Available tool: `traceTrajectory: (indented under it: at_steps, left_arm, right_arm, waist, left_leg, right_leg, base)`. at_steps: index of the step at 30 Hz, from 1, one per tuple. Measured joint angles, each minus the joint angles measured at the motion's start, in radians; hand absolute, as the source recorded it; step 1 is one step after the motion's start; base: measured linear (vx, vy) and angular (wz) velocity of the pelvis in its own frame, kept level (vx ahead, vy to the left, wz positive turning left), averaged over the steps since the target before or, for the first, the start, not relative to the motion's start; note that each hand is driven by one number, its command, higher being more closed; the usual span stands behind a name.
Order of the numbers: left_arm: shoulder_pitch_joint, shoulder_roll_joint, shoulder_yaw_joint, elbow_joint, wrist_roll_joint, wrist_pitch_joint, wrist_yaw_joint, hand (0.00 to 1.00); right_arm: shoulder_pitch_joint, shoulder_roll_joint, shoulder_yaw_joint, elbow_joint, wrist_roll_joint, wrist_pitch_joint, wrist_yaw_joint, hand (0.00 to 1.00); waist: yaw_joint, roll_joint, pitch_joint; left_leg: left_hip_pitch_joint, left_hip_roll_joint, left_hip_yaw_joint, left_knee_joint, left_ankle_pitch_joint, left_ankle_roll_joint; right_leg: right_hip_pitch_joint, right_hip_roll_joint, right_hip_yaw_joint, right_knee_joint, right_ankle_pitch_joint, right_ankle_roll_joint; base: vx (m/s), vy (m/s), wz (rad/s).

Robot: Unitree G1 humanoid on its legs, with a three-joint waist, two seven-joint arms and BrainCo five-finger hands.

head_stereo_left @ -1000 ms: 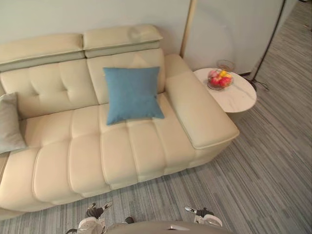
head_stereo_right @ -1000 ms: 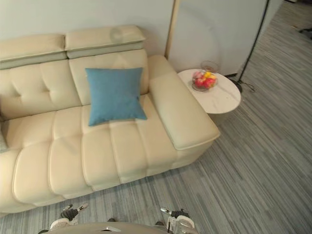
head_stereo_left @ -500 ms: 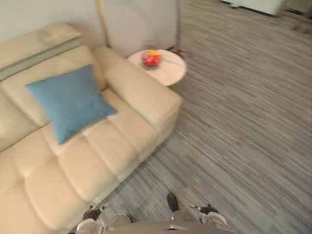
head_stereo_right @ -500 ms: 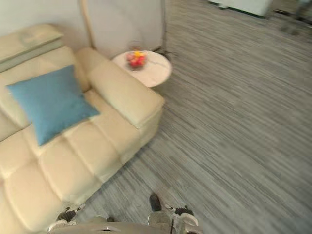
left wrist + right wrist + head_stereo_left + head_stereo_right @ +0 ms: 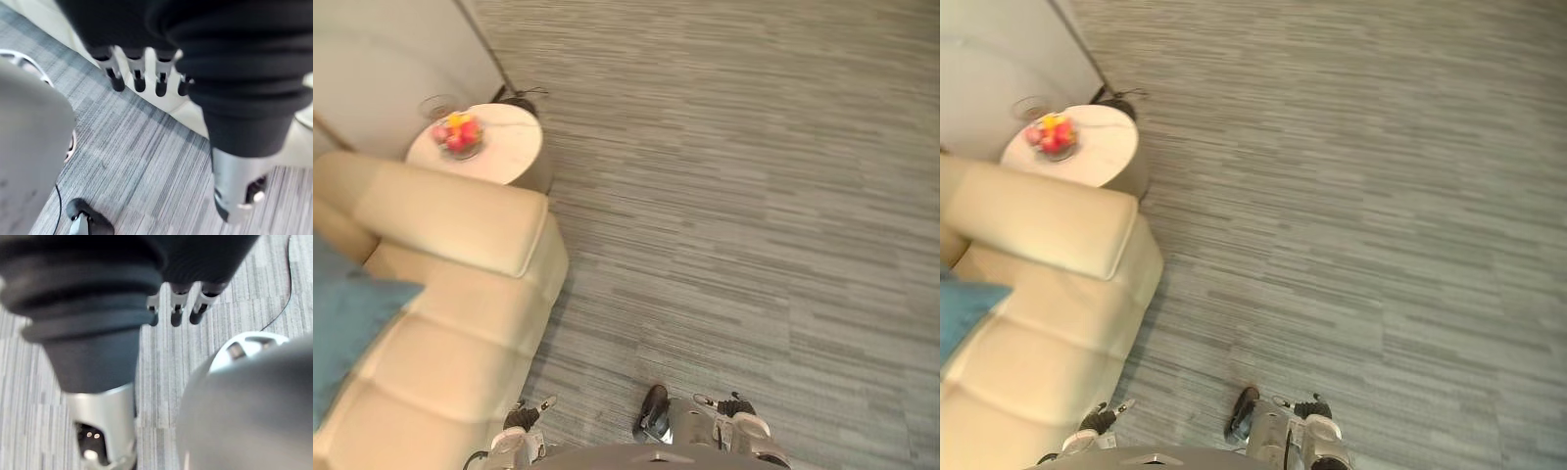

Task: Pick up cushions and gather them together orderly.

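A blue cushion (image 5: pixel 340 331) lies on the seat of the cream sofa (image 5: pixel 450 357), cut off by the left edge of the eye views. My left hand (image 5: pixel 139 81) hangs beside my body over the grey carpet near the sofa's front, its fingers straight and holding nothing. My right hand (image 5: pixel 176 313) hangs the same way over the carpet, relaxed and empty. Both hands stay low, well away from the cushion.
The sofa's wide armrest (image 5: pixel 450 217) ends next to a round white side table (image 5: pixel 507 149) with a bowl of fruit (image 5: pixel 456 134). A lamp base (image 5: pixel 519 99) stands behind the table by the wall. Grey striped carpet (image 5: pixel 754 225) spreads to the right.
The camera has swung to the right, so the sofa and blue cushion now sit at the left edge and the grey cushion is out of frame. The things themselves have not moved.
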Motion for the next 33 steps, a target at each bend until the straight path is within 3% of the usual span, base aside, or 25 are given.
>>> traceTrajectory:
  at_steps: [2, 4, 5, 10, 11, 13, 14, 17, 20, 25, 27, 28, 29, 31, 33]
  left_arm:
    - [-0.004, 0.002, -0.005, -0.001, 0.001, 0.000, -0.002, 0.00]
    - [-0.001, 0.002, -0.005, -0.009, 0.001, 0.000, -0.002, 0.00]
    - [-0.001, 0.003, -0.005, -0.016, 0.001, 0.000, -0.003, 0.00]
    - [-0.007, -0.001, -0.004, -0.047, 0.001, -0.001, -0.004, 0.00]
    - [-0.006, -0.005, 0.007, -0.056, 0.001, -0.002, -0.004, 0.00]
    - [-0.012, -0.013, 0.025, -0.058, 0.001, -0.002, -0.004, 0.00]
    - [-0.011, -0.023, 0.039, -0.058, 0.000, -0.003, -0.003, 0.00]
    - [-0.008, -0.007, 0.056, -0.056, 0.000, -0.003, -0.004, 0.00]
    - [-0.002, 0.009, 0.066, -0.051, 0.004, 0.000, -0.005, 0.00]
    - [-0.012, 0.015, 0.059, -0.018, 0.013, 0.007, -0.020, 0.00]
    - [-0.013, 0.019, 0.046, -0.005, 0.013, 0.008, -0.020, 0.00]
    - [-0.017, 0.019, 0.035, 0.003, 0.013, 0.008, -0.020, 0.00]
    - [-0.020, 0.020, 0.018, 0.014, 0.013, 0.009, -0.020, 0.00]
    - [-0.029, 0.021, -0.011, 0.023, 0.013, 0.011, -0.020, 0.00]
    - [-0.031, 0.024, -0.047, 0.023, 0.013, 0.014, -0.020, 0.00]
  right_arm:
    - [0.001, -0.019, -0.009, 0.026, 0.001, 0.004, -0.001, 0.00]
    - [0.016, -0.020, -0.028, 0.024, 0.003, 0.004, -0.007, 0.00]
    - [0.017, -0.022, -0.030, 0.026, 0.002, 0.004, -0.007, 0.00]
    - [0.017, -0.003, -0.028, 0.016, 0.003, 0.005, -0.009, 0.00]
    - [0.016, 0.007, -0.022, 0.015, 0.003, 0.004, -0.017, 0.00]
    - [0.016, 0.013, 0.004, 0.014, 0.003, 0.004, -0.028, 0.00]
    - [0.014, 0.012, 0.015, 0.013, 0.002, 0.003, -0.028, 0.00]
    - [0.016, 0.032, 0.016, 0.012, 0.002, 0.002, -0.028, 0.00]
    - [0.017, 0.064, 0.011, 0.014, 0.002, 0.003, -0.027, 0.00]
    - [0.008, 0.078, 0.003, 0.013, 0.001, -0.007, -0.019, 0.00]
    - [0.003, 0.076, 0.003, 0.017, 0.001, -0.010, -0.019, 0.00]
    - [-0.007, 0.069, 0.005, 0.022, 0.001, -0.011, -0.019, 0.00]
    - [-0.022, 0.057, 0.011, 0.041, 0.001, -0.013, -0.019, 0.00]
    - [-0.051, 0.039, 0.017, 0.068, 0.000, -0.008, -0.020, 0.00]
    - [-0.050, 0.021, 0.034, 0.069, 0.000, -0.008, -0.021, 0.00]
  waist:
    - [-0.002, 0.001, 0.001]
    - [0.000, -0.005, 0.006]
    - [0.001, -0.005, 0.005]
    - [0.022, -0.007, 0.009]
    - [0.028, -0.008, 0.010]
    - [0.039, -0.010, 0.009]
    - [0.043, -0.011, 0.007]
    - [0.033, -0.042, -0.010]
    - [0.042, -0.078, -0.025]
    - [0.042, -0.078, -0.025]
    - [0.039, -0.065, -0.023]
    - [0.038, -0.064, -0.024]
    - [0.036, -0.040, -0.020]
    - [0.034, -0.022, -0.012]
    - [0.032, -0.004, -0.001]
  left_leg:
    - [-0.052, 0.012, -0.076, 0.167, -0.036, 0.005]
    - [-0.104, -0.003, -0.138, 0.255, -0.070, 0.002]
    - [-0.166, -0.034, -0.206, 0.286, -0.096, -0.007]
    - [-0.305, -0.112, -0.329, 0.123, -0.111, 0.007]
    - [-0.326, -0.140, -0.405, 0.045, -0.104, 0.011]
    - [-0.342, -0.179, -0.513, -0.017, -0.058, 0.003]
    - [-0.325, -0.212, -0.561, -0.030, -0.003, 0.017]
    - [-0.309, -0.217, -0.477, -0.030, -0.020, 0.062]
    - [-0.251, -0.221, -0.378, -0.062, -0.038, 0.079]
    - [-0.160, -0.232, -0.340, -0.084, -0.038, 0.080]
    - [-0.151, -0.236, -0.338, -0.094, -0.038, 0.080]
    - [-0.131, -0.236, -0.335, -0.128, -0.038, 0.080]
    - [-0.123, -0.230, -0.331, -0.166, -0.037, 0.081]
    - [-0.120, -0.216, -0.288, -0.200, -0.036, 0.081]
    - [-0.108, -0.215, -0.251, -0.222, -0.031, 0.073]
  right_leg:
    - [0.053, 0.031, 0.043, -0.034, -0.004, -0.007]
    - [0.099, 0.047, 0.075, -0.050, -0.008, -0.017]
    - [0.123, 0.049, 0.101, -0.057, -0.014, -0.021]
    - [0.172, 0.048, 0.223, -0.090, -0.002, 0.011]
    - [0.181, 0.048, 0.265, -0.092, -0.005, 0.029]
    - [0.182, 0.049, 0.318, -0.089, -0.009, 0.054]
    - [0.180, 0.052, 0.360, -0.089, -0.013, 0.077]
    - [0.192, 0.041, 0.411, -0.141, 0.027, 0.113]
    - [0.213, 0.024, 0.437, -0.193, 0.070, 0.127]
    - [0.193, 0.019, 0.432, -0.117, 0.093, 0.128]
    - [0.158, 0.017, 0.403, -0.088, 0.095, 0.125]
    - [0.154, 0.017, 0.345, -0.104, 0.108, 0.111]
    - [0.153, 0.016, 0.257, -0.145, 0.127, 0.086]
    - [0.156, 0.017, 0.103, -0.205, 0.151, 0.059]
    - [0.167, 0.022, 0.001, -0.250, 0.169, 0.051]
  base:
    - [0.21, -0.082, -0.69]
    - [0.16, -0.005, -0.62]
    - [0.11, 0.051, -0.55]
    - [0.15, 0.148, -0.84]
    - [0.14, 0.254, -0.92]
    - [0.15, 0.287, -0.91]
    - [0.19, 0.306, -0.85]
    - [0.22, 0.305, -0.70]
    - [0.20, 0.176, -0.90]
    - [0.13, 0.049, -0.73]
    - [0.04, -0.021, -0.67]
    - [0.02, -0.042, -0.75]
    - [0.03, -0.053, -0.89]
    - [-0.02, -0.075, -0.81]
    - [-0.02, -0.107, -0.70]
